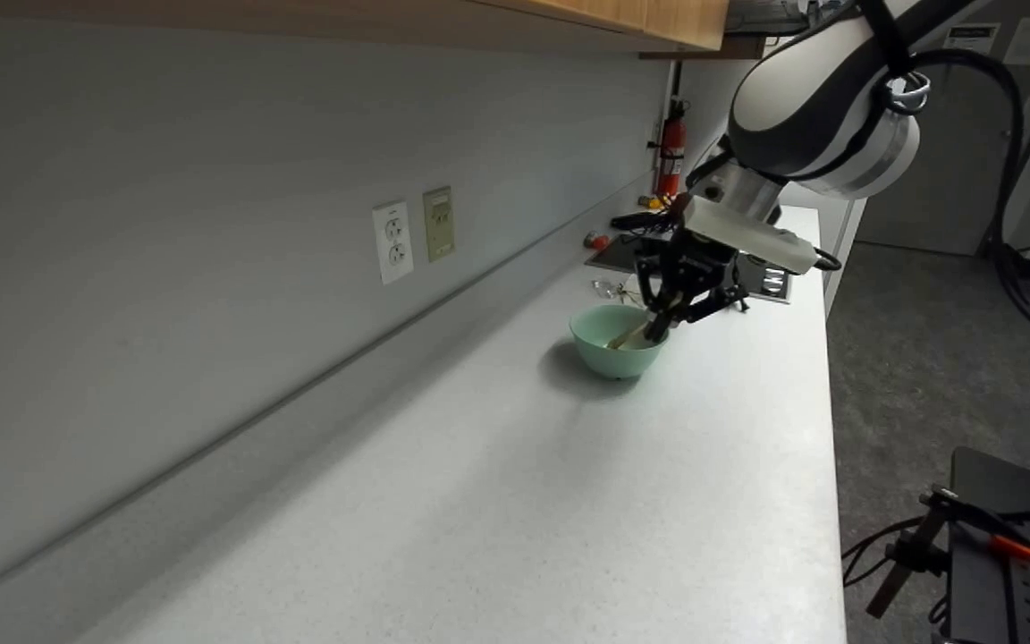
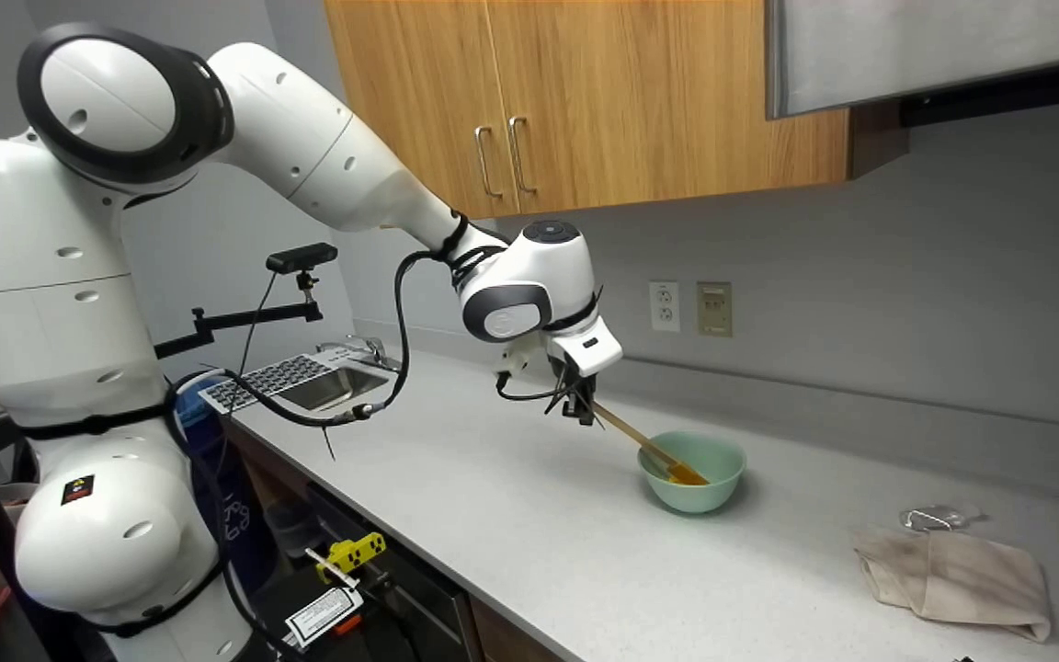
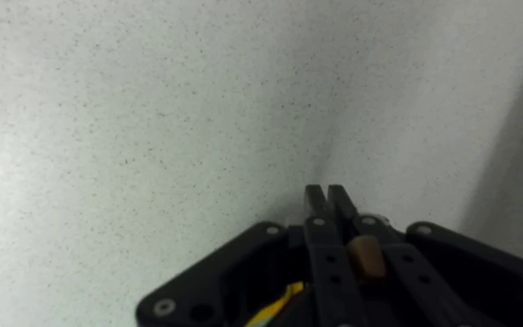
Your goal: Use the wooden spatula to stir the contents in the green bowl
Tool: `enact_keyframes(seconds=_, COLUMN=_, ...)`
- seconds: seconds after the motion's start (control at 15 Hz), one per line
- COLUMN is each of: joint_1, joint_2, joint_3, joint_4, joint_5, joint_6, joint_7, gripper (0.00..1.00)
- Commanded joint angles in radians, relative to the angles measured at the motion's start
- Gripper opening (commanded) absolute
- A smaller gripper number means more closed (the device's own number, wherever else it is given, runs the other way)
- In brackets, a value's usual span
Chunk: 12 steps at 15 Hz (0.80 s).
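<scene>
- One wooden spatula (image 2: 635,435), its long axis slanting, blade (image 2: 687,474) pointing down inside one green bowl (image 2: 693,497) on the tabletop (image 2: 511,496)
- Two fingers (image 3: 324,252) grasp its handle (image 3: 367,259); the wrist view shows the handle's end between them
- One folded cloth (image 2: 962,579) shows plainly in an exterior view
- One red fire extinguisher (image 1: 672,148) shows only in an exterior view

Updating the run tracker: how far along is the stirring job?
Done: wooden spatula picked up, blade inside the green bowl. In hand: gripper shut on the handle, set up to stir; motion can't be told. Left: probably some stirring, as the blade is in the bowl; contents too unclear to judge.
</scene>
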<state>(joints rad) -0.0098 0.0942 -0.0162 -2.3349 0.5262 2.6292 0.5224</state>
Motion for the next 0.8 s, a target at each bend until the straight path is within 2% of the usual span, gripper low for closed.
enact_keyframes(seconds=0.0, joint_1=0.015, joint_2=0.011, joint_3=-0.02, joint_4=-0.032, joint_5=-0.142, joint_6=0.133, joint_7=0.088, gripper=0.02)
enact_keyframes(seconds=0.2, joint_1=0.025, joint_2=0.022, joint_3=-0.04, joint_4=-0.056, joint_5=-0.267, joint_6=0.245, joint_7=0.172, gripper=0.02)
enact_keyframes(seconds=0.4, joint_1=0.026, joint_2=0.022, joint_3=-0.046, joint_4=-0.055, joint_5=-0.306, joint_6=0.251, joint_7=0.215, gripper=0.02)
enact_keyframes(seconds=0.53, joint_1=0.011, joint_2=0.007, joint_3=-0.014, joint_4=-0.041, joint_5=-0.221, joint_6=0.188, joint_7=0.171, gripper=0.02)
enact_keyframes(seconds=0.73, joint_1=-0.007, joint_2=-0.014, joint_3=0.041, joint_4=-0.008, joint_5=-0.007, joint_6=0.052, joint_7=0.08, gripper=0.02)
